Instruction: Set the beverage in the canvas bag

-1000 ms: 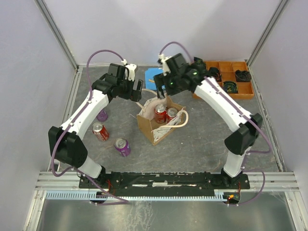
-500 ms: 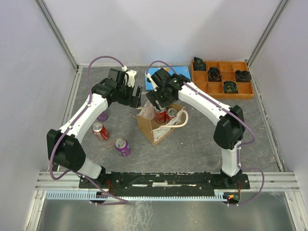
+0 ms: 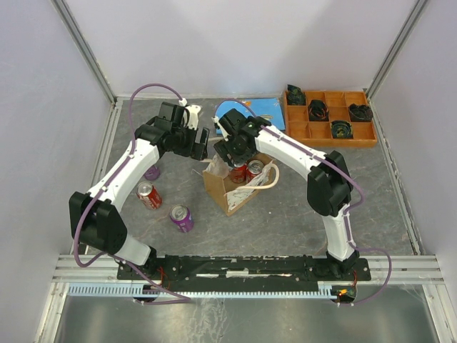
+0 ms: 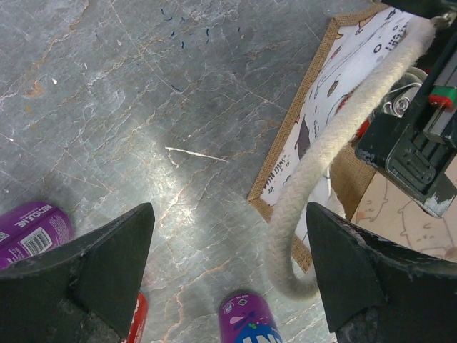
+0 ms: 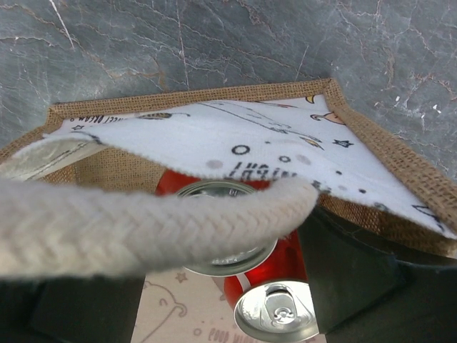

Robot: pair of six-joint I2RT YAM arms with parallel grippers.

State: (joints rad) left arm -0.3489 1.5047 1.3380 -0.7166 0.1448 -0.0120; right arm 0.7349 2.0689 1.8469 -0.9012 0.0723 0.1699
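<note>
I am working both arms from far away. The drinks here are cans. Two are inside the canvas bag [image 3: 227,199] in the middle of the bench [image 3: 300,214]. One red can [image 5: 277,309] shows its shiny top, and the other red can [image 5: 214,190] sits just beside it, half hidden by a rope handle [image 5: 143,229]. The bag holds nothing else that I can see.

Three more cans are out on the bench, left of the bag. There is a red one [image 3: 148,195], a purple one [image 3: 181,218] near it, and a second purple one [image 3: 151,172] partly under my left arm.

The right pincer [image 3: 230,156] hangs over the bag's mouth. Its fingers look spread, with a gap wider than a can, so I think it grips nothing. The left pincer [image 4: 228,207] is spread wide and empty, just beside the bag.

I think a can is hard, smooth and a bit slippery. The tops look closed, so they are likely full and a little heavy. I would pinch one across the middle of its round side.

The bag is soft and floppy, and its rope can get in the way.

The orange tray [image 3: 328,143] at the back has small black things [image 3: 340,129] in some of its boxes.
</note>
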